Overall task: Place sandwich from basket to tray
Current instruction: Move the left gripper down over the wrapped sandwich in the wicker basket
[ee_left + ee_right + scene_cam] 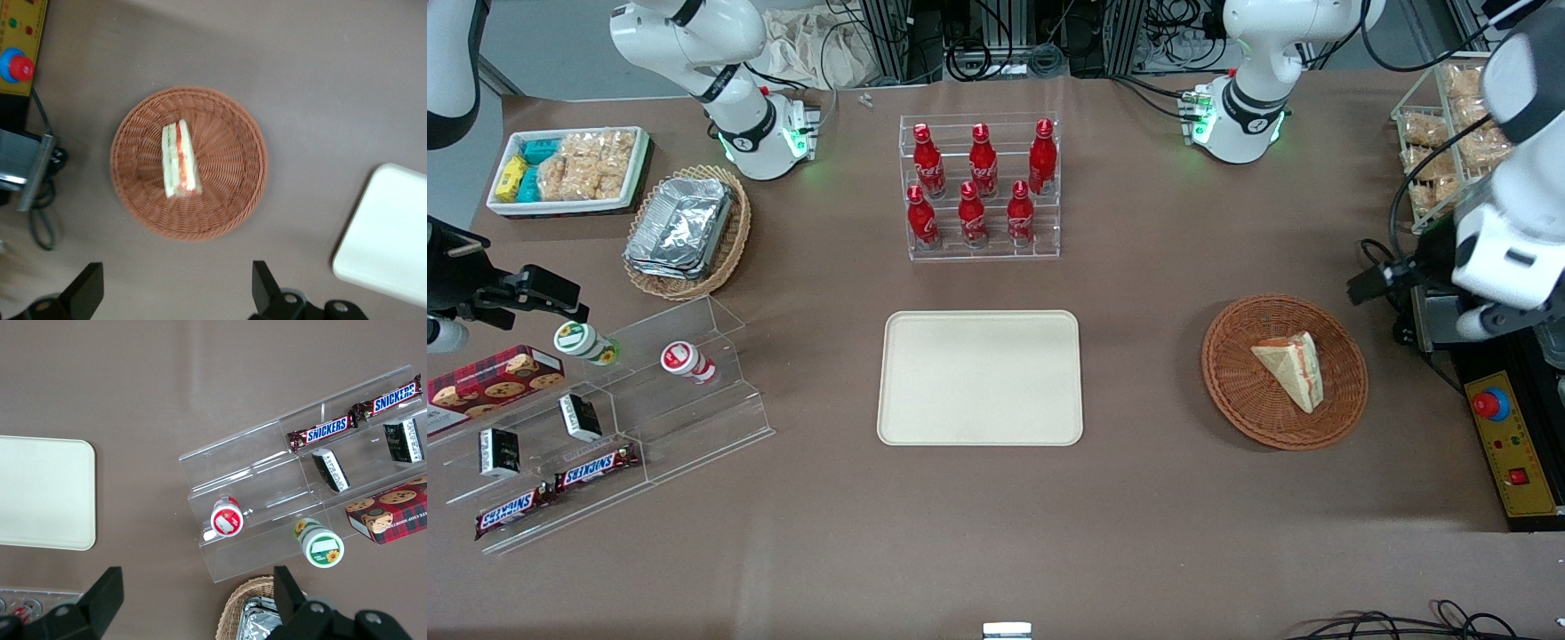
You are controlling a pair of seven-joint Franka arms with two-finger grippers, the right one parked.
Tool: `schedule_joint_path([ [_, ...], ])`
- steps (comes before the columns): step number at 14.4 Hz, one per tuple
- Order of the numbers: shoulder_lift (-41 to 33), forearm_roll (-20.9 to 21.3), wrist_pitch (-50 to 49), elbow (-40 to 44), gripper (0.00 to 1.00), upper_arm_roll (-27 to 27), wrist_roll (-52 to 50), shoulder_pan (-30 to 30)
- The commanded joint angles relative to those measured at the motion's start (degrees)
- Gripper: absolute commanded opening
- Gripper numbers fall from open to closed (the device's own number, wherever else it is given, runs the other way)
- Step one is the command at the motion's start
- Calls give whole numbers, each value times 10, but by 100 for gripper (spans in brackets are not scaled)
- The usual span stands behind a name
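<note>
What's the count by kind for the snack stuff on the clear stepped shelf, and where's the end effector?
Snickers bars: 2
Small dark cartons: 2
Lidded cups: 2
Cookie box: 1
Total: 7
End effector: open, above table near the basket holding the sandwich.

The left arm (1507, 178) is glossy white with rounded shells. Its gripper (177, 293) is at the table's working-arm end, with black, wedge-shaped fingers (87, 290) spread wide.
</note>
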Motion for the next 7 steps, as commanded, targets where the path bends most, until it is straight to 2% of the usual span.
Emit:
schedule_joint_path([
  [1,7,39,73,-69,100,-9,-85,-5],
  [3,38,77,126,-105,100,-10,-157,-9],
  [5,83,87,158,-113,100,-10,-212,-16],
  [7,115,106,175,-113,100,-9,-225,-15],
])
